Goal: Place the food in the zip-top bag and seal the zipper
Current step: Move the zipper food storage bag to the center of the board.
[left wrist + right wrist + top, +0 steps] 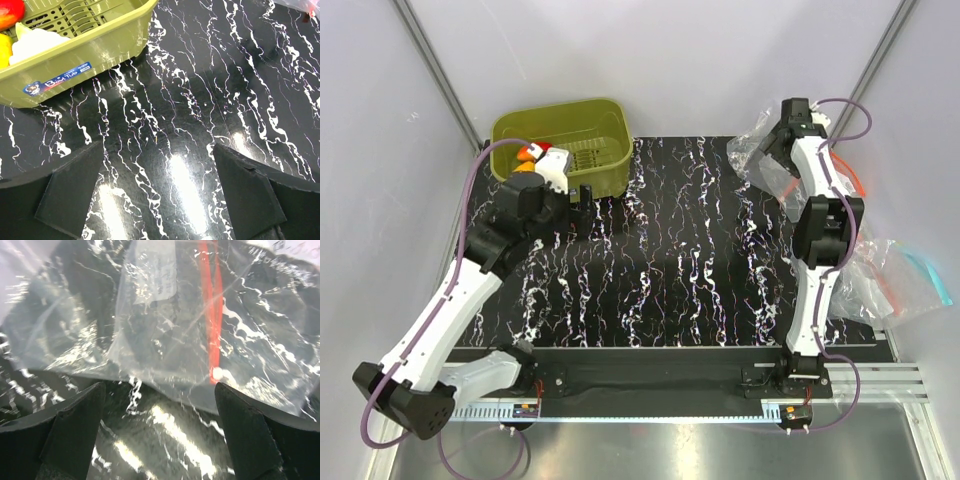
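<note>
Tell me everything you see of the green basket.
The basket is olive-green plastic, rectangular with rounded corners and a slotted floor. It stands upright at the far left corner of the table. A blue label is on its outer wall. Toy foods lie in its near left corner. The open left gripper is beside it, fingers not touching.

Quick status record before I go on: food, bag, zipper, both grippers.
food: in the olive basket, none bagged
zip-top bag: lying at far right of table, no food seen inside
zipper: red strip; open or sealed unclear
left gripper: open, empty, above bare table beside basket
right gripper: open, empty, just short of the bag
</note>
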`<state>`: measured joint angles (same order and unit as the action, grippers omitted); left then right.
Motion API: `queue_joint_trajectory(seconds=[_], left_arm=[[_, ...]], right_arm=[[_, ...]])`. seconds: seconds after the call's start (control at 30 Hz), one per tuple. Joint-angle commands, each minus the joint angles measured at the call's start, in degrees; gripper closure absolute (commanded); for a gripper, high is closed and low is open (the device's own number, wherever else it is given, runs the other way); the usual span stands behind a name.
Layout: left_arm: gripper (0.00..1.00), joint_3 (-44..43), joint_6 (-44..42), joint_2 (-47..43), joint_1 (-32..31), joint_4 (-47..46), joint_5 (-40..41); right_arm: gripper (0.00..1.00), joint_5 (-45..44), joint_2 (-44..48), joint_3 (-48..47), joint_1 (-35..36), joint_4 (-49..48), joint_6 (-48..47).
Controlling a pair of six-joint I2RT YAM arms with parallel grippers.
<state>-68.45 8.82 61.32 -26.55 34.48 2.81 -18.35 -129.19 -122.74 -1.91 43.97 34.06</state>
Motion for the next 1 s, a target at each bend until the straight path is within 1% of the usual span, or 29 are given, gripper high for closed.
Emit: queue_joint_trajectory(seconds=[0.0,0.1,0.23,0.3,0.33,0.37,0.4,0.43,0.47,0.5,0.53,0.6,0.63,0.67,0.73,0.77,0.8,0.83,0.87,0.93,0.97], left_arm=[[0.01,-0.9,-1.3,-3.4,0.3,-0.2,-0.4],[0.01,-0.6,-1.2,-4.6,0.3,0.5,0.2],[0.01,-0.9,-1.2,-5.2,0.3,1.4,0.1],[0.01,-1.1,-1.2,-5.2,0.3,1.7,-0.2],[0.01,-1.2,-1.1,-5.1,0.3,1.8,-0.6],[0.01,-1.1,-1.2,-5.1,0.3,1.8,-0.8],[0.01,-1.2,-1.1,-5.0,0.3,1.9,-1.0],[0.01,-1.2,-1.1,-5.1,0.3,1.9,-1.3],[0.01,-1.1,-1.2,-5.0,0.3,1.8,-1.6],[0.01,-1.3,-1.3,-5.0,0.3,1.7,-1.7],[0.01,-1.3,-1.5,-4.8,0.3,1.7,-1.9],[0.01,-1.7,-1.9,-4.5,0.3,1.5,-2.3],[0.01,-1.7,-2.0,-4.2,0.3,1.3,-2.5],[0.01,-1.9,-2.1,-4.0,0.2,1.0,-2.5],[0.01,-2.5,-2.0,-3.1,0.3,0.6,-2.5],[0.01,-2.8,-1.9,-2.7,0.3,0.7,-3.9],[0.01,-3.3,-1.8,-2.5,0.3,1.4,-4.0],[0.01,-4.0,-1.4,-2.2,0.3,1.7,-3.6],[0.01,-4.1,-1.0,-2.1,0.3,2.1,-3.4],[0.01,-3.5,-0.6,-2.7,0.3,2.1,-3.4],[0.01,-3.3,-0.6,-3.0,0.4,1.6,-3.7]], right_arm=[[0.02,0.0,-3.0,-3.3,0.1,-4.2,-1.3],[0.03,1.8,-4.9,-2.6,0.1,-9.3,-3.2],[0.03,2.9,-7.0,-2.5,0.1,-13.5,-4.1],[0.10,2.6,-9.0,-4.3,0.1,-13.1,-4.4],[0.24,2.4,-9.8,-5.3,0.1,-12.3,-4.5],[0.32,2.0,-11.2,-6.5,0.1,-11.3,-4.6],[0.43,2.0,-11.7,-7.8,0.1,-10.1,-5.0],[0.70,2.2,-11.7,-8.0,0.1,-10.0,-5.5],[0.84,3.9,-11.0,-7.7,0.2,-10.2,-8.6],[0.95,5.0,-10.3,-7.3,0.7,-10.5,-10.8],[1.00,4.4,-9.4,-6.7,1.2,-10.6,-14.8],[1.00,5.1,-5.8,-3.5,1.6,-11.1,-17.5],[1.00,7.0,-4.1,-1.9,3.1,-11.1,-17.9],[1.00,8.1,-0.1,2.6,3.6,-12.1,-18.3],[1.00,10.9,4.9,8.2,5.9,-13.9,-20.3],[1.00,14.4,9.6,14.0,6.9,-15.9,-23.0],[1.00,16.5,11.9,16.5,7.8,-16.0,-24.5],[1.00,20.9,14.2,19.0,9.6,-16.0,-25.4],[1.00,24.3,18.8,24.3,10.2,-16.4,-27.7],[1.00,31.5,23.9,29.9,12.0,-16.4,-30.0],[1.00,34.1,28.8,35.1,12.6,-16.2,-30.5]])
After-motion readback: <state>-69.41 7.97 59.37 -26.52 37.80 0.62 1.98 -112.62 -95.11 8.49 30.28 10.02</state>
